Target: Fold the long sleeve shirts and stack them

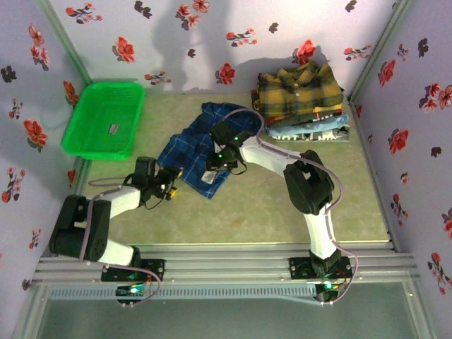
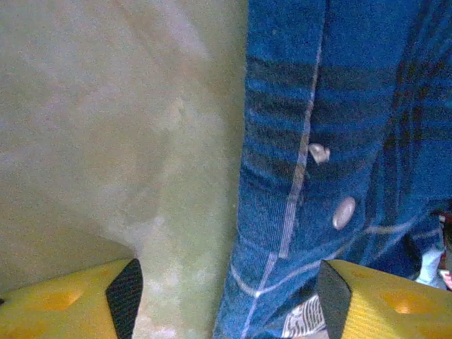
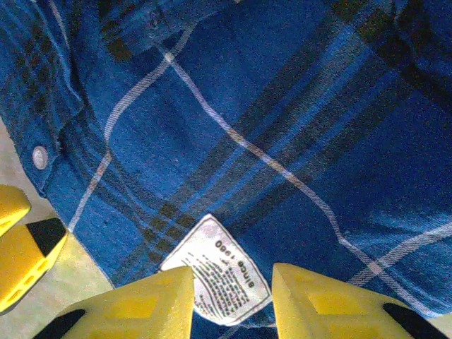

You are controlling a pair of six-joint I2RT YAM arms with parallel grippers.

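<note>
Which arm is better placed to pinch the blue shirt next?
Right, likely: the right gripper straddles the label on the blue shirt. The left gripper stands wide at its edge, half over the table.

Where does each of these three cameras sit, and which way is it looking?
Top external: fixed above and behind the arms, looking down on the table, blue plaid shirt and shirt stack; both arms show whole.
Left wrist: on the left arm, looking down past the left gripper at the shirt's buttoned edge and bare table.
Right wrist: on the right arm, looking down past the right gripper at the shirt's label.
All three share the blue plaid shirt.
</note>
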